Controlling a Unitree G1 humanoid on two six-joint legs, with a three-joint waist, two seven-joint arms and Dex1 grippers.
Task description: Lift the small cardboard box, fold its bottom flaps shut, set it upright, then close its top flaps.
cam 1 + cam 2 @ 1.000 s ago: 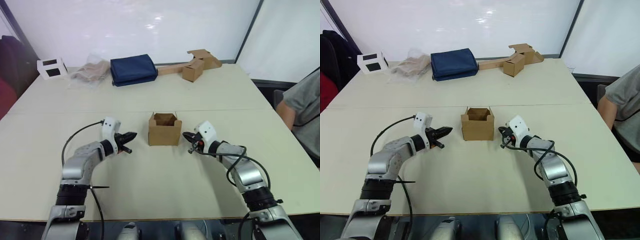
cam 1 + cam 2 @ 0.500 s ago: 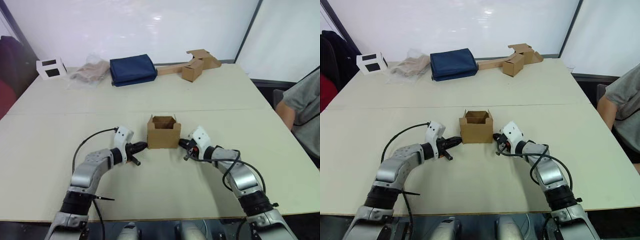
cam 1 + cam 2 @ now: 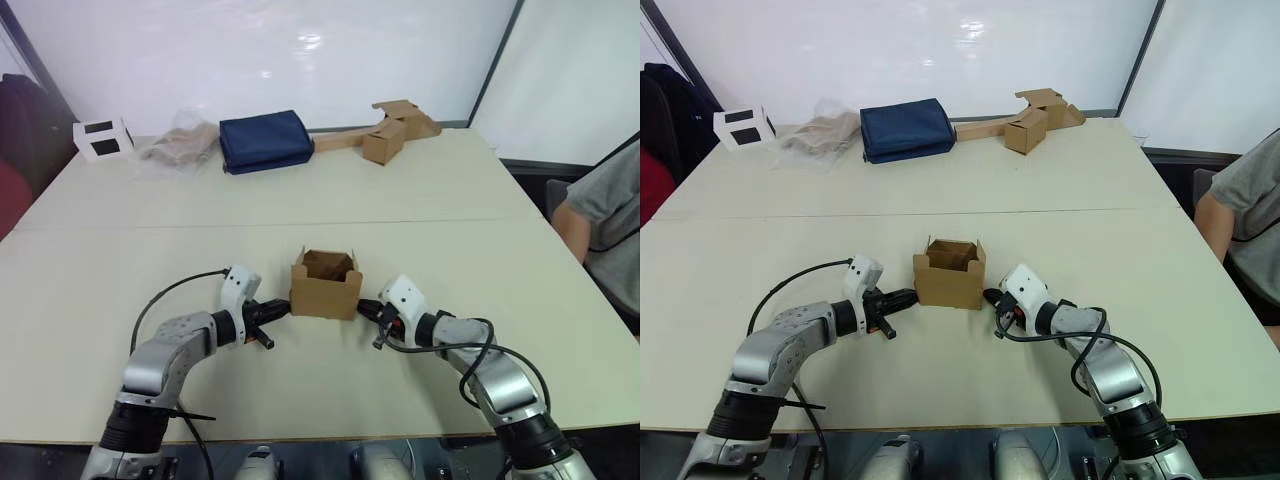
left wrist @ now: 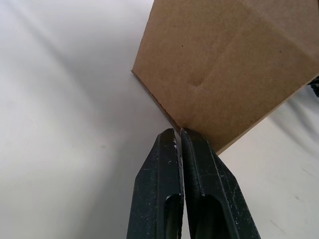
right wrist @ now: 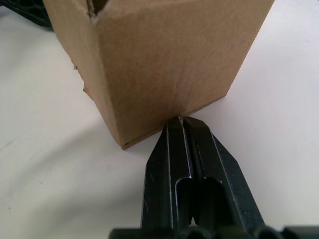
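The left gripper (image 3: 279, 308) and the right gripper (image 3: 366, 308) both have their fingers pressed together, holding nothing, and each tip touches a low side wall of the small cardboard box (image 3: 326, 285). The box stands in the middle of the near table (image 3: 420, 200), open end up. To lift it well, I think both tips should press inward equally, so it does not tilt. Far away lie a blue folded cloth (image 3: 265, 140) and a person's sleeve (image 3: 610, 215) at right.
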